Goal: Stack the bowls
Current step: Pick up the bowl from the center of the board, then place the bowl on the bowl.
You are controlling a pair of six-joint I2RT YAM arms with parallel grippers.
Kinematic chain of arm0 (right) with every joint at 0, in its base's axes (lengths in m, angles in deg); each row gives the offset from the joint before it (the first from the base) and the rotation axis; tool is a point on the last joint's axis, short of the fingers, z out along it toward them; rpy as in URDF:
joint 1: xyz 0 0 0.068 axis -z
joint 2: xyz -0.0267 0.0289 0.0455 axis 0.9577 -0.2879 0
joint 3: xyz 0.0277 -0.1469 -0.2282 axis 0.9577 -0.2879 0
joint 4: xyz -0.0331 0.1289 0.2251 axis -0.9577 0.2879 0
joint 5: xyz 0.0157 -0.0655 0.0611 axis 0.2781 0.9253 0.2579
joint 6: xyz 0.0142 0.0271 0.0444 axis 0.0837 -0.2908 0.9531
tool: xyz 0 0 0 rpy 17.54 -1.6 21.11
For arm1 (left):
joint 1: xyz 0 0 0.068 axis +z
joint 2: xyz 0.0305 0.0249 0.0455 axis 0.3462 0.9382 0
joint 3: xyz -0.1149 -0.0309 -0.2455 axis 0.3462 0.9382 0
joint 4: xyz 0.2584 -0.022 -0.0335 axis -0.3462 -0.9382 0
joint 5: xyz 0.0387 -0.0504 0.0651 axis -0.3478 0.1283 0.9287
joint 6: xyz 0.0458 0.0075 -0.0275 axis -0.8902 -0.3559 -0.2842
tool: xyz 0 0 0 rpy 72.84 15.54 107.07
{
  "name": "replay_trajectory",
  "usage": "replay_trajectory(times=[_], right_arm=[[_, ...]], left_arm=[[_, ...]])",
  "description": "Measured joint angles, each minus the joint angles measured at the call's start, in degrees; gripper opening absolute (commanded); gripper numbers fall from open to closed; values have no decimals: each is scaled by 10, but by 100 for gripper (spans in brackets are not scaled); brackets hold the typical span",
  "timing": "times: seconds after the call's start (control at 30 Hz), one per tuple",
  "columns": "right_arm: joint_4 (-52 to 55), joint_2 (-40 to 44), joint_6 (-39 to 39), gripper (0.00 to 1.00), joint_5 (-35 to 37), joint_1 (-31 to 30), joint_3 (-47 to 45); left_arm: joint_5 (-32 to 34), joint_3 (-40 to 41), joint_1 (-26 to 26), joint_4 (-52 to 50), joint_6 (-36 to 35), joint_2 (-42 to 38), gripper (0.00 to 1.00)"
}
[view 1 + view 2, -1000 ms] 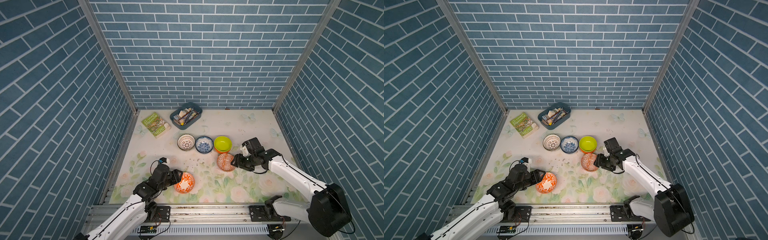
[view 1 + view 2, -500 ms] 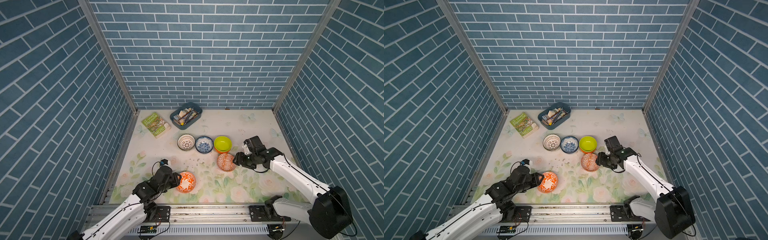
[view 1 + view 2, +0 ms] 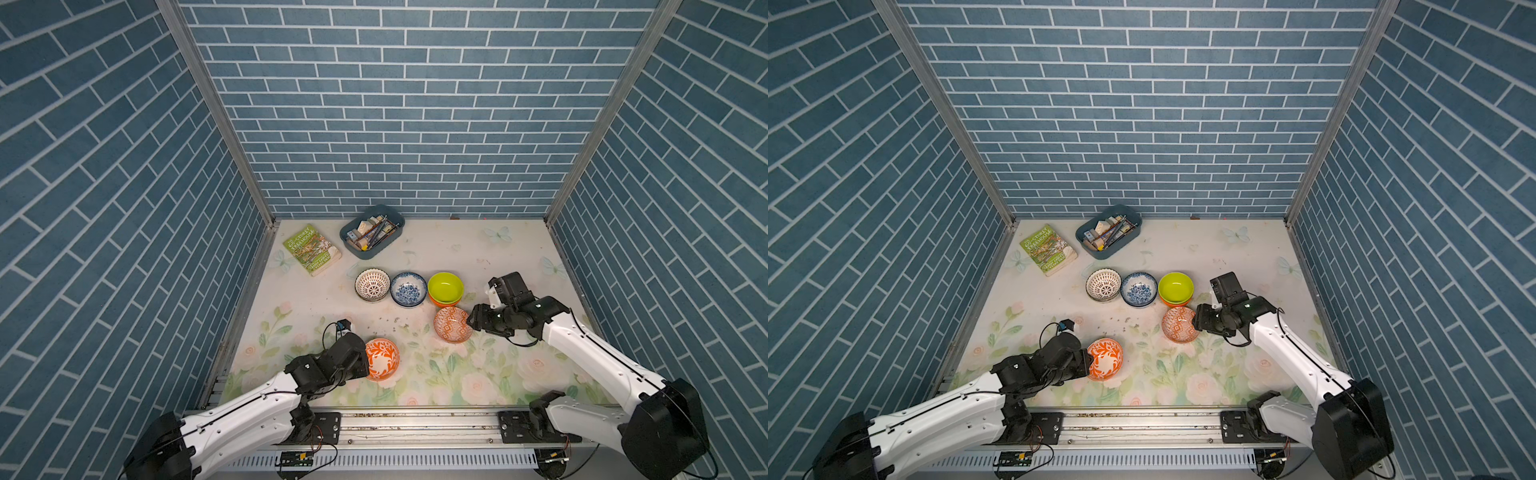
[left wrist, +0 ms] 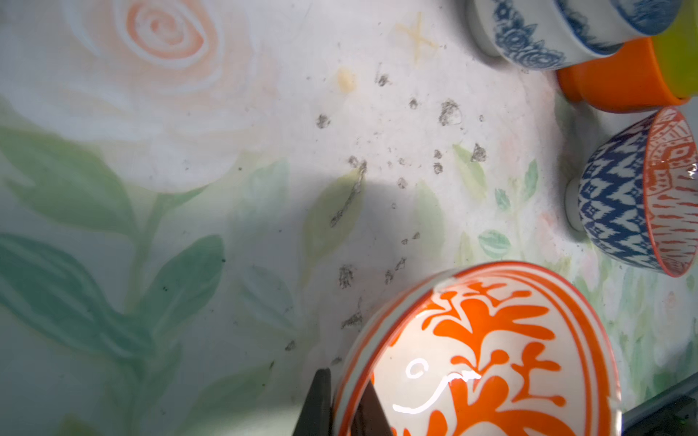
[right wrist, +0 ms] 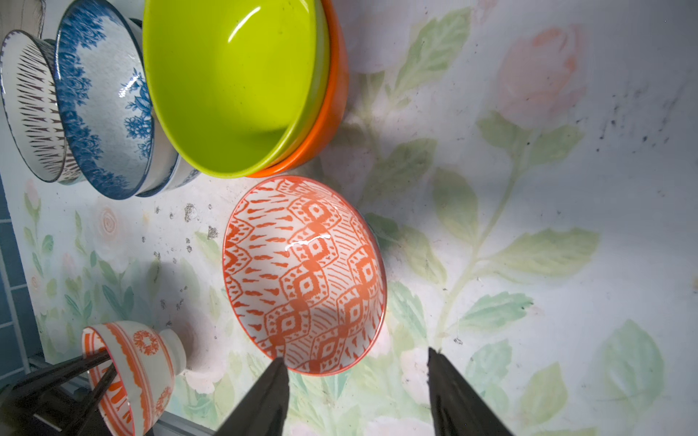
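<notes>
Nearest you, low in the middle of both top views, your left end effector [image 3: 362, 360] is clamped on the rim of the small round orange-and-white floral ceramic bowl [image 3: 383, 360]. In the left wrist view one finger [image 4: 319, 404] lies outside the wall and the other inside. Whether this bowl's foot rests on the rose-printed bench [image 3: 457, 249], you cannot tell.

To the right and slightly higher in the frame, your right end effector [image 3: 473, 321] has its jaws apart at the edge of the round orange-and-white diamond-patterned bowl [image 3: 452, 325]. In the right wrist view the near rim lies between the two fingers, ungripped.

Just above that bowl runs a row. At the right, a plain lime-green bowl [image 3: 445, 286] is nested in a plain orange bowl [image 3: 445, 301]. Left of those, a blue-and-white floral bowl [image 3: 409, 289] sits in a second one like it [image 5: 181, 175]. Left again is a white bowl with dark lattice [image 3: 372, 284].

Farthest, toward the blue brick wall, lies a green paperback book [image 3: 312, 249] whose cover reads "STOREY TREEHOUSE". Beside it is the blue-grey rectangular tray [image 3: 395, 241] of pencils.
</notes>
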Motion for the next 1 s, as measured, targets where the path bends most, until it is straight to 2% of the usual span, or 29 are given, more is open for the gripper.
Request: replay_trajectory(times=[0.17, 0.27, 0.43, 0.7, 1.0], right_arm=[[-4, 16, 0, 77, 17, 7, 0], [-15, 26, 1, 82, 17, 27, 0], [-27, 33, 0, 99, 17, 55, 0], [-35, 68, 0, 99, 23, 84, 0], [-44, 94, 0, 99, 14, 96, -2]], left_arm=[[27, -52, -39, 4, 4, 47, 0], [42, -114, -60, -1, 3, 90, 0], [52, -240, -68, -9, -5, 188, 0], [49, -429, -83, -9, -17, 369, 0], [51, -534, -114, -14, -2, 506, 0]])
